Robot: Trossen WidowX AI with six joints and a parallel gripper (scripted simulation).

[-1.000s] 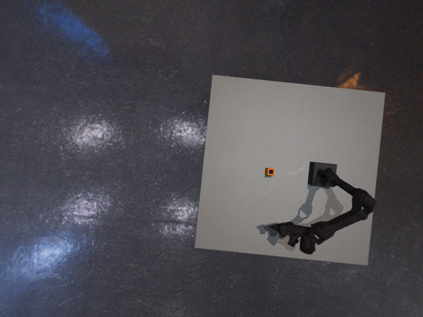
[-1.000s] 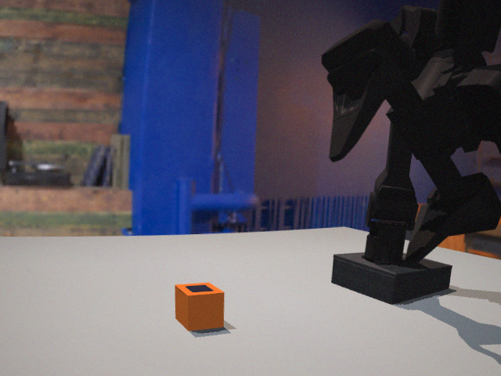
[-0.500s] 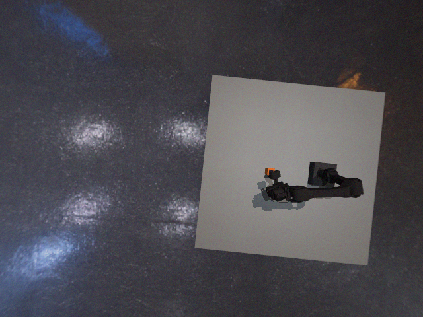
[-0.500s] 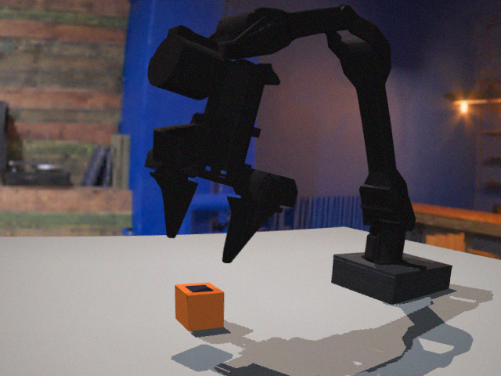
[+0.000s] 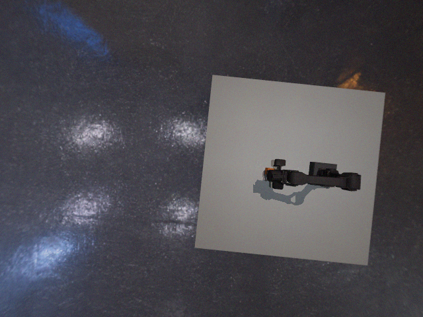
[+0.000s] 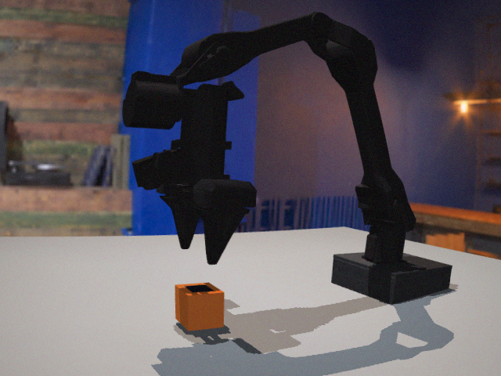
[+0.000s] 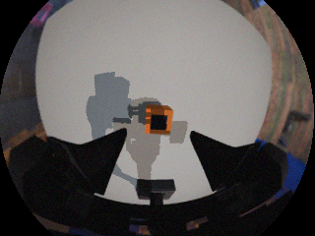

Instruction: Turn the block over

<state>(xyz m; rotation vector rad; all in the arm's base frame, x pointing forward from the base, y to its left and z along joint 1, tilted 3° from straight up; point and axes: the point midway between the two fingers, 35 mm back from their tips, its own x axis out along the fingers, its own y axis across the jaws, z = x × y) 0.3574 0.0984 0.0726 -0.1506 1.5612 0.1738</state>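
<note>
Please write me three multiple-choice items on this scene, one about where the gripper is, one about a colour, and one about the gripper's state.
1. Where is the gripper relative to the block?
A. Above it, apart
B. Resting on it
C. Far off beside the arm's base

2. What colour are the block's sides?
A. Blue
B. Orange
C. Green

3. How does the gripper stand?
A. Shut on the block
B. Shut on nothing
C. Open, holding nothing

Answers:
1 A: the exterior view shows a gap between the fingertips and the block on the table.
2 B: orange sides frame a dark mark on top.
3 C: the wrist view shows the fingers spread wide, the block lying between and beyond them.
</note>
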